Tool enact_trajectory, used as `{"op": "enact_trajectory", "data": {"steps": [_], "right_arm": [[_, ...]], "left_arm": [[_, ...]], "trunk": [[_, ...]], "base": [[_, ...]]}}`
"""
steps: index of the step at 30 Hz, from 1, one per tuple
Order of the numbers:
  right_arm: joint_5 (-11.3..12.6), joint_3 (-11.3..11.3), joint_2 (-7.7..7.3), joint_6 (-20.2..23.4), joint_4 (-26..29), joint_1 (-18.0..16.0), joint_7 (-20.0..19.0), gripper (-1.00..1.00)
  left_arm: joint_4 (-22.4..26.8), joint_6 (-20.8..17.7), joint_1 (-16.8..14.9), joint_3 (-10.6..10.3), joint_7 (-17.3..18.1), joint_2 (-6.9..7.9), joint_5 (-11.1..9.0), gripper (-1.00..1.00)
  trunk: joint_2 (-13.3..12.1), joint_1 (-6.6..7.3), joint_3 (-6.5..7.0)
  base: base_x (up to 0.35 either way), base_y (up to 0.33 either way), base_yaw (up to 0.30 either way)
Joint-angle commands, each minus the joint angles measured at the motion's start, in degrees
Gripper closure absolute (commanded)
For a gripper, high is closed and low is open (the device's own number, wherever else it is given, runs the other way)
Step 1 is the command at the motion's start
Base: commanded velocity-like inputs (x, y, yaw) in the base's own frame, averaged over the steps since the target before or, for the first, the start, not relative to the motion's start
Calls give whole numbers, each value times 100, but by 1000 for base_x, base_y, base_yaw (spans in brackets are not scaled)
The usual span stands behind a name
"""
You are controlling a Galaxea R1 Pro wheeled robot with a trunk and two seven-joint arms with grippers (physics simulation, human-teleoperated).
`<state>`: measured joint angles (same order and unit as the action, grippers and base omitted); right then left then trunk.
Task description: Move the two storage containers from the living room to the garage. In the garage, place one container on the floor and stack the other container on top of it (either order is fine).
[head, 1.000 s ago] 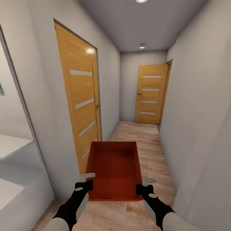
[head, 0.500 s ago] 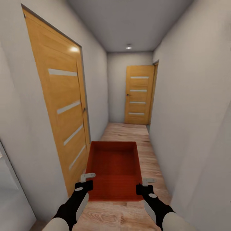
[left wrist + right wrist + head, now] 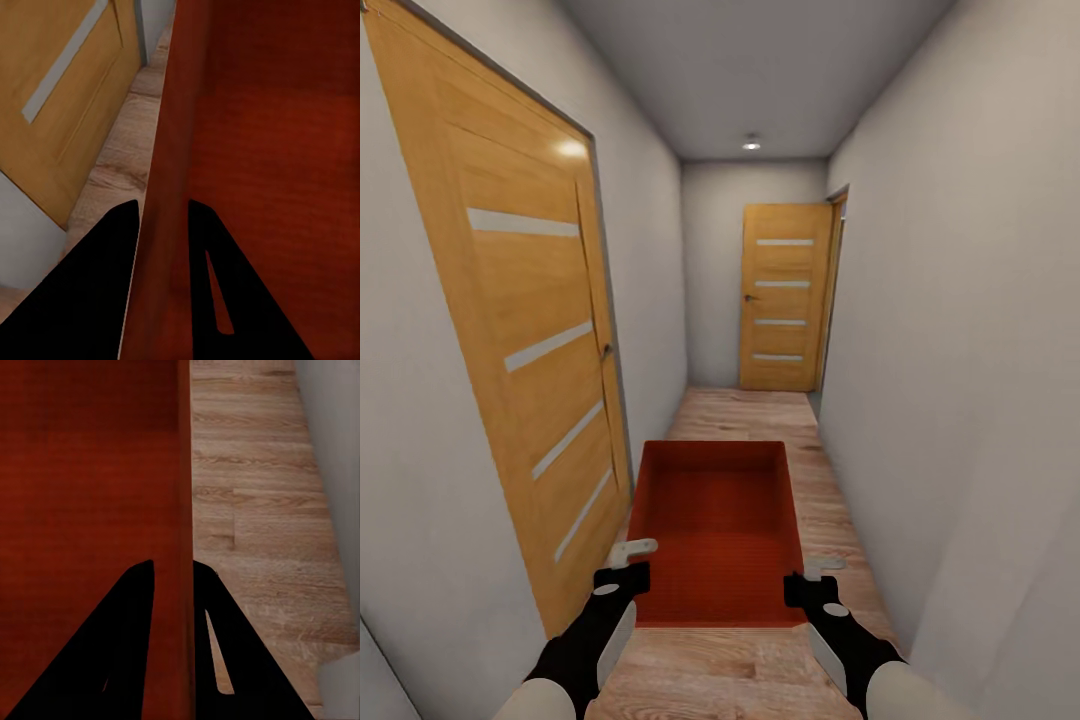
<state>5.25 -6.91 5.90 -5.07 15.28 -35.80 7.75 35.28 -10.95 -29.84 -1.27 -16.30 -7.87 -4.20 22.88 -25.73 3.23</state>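
An orange-red storage container (image 3: 718, 530) with no lid is held level in front of me over a hallway's wood plank floor. My left gripper (image 3: 632, 568) is shut on its left wall, and the left wrist view shows that wall (image 3: 169, 195) pinched between the two dark fingers. My right gripper (image 3: 810, 578) is shut on the right wall (image 3: 184, 547), one finger inside the box and one outside. The container is empty.
I am in a narrow corridor with white walls. A closed wooden door (image 3: 525, 330) stands close on the left, and another wooden door (image 3: 782, 298) stands open at the far end. The right wall (image 3: 960, 350) runs close alongside.
The camera has advanced down the corridor: the opening at the left has slid out of view and the left door has come nearer. The container and both grippers keep the same hold.
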Motion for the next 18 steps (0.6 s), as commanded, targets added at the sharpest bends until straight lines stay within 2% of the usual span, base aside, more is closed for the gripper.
{"op": "enact_trajectory", "data": {"steps": [1,18], "right_arm": [[11,22,-54,-81,15,-6,24,100],[11,14,-48,-79,17,-6,25,100]], "left_arm": [[-4,-30,0,101,-57,119,-108,100],[-12,-30,0,101,-57,119,-108,100]], "trunk": [[4,-5,-1],[4,-5,-1]], "base": [[322,71,0],[322,15,-13]]}}
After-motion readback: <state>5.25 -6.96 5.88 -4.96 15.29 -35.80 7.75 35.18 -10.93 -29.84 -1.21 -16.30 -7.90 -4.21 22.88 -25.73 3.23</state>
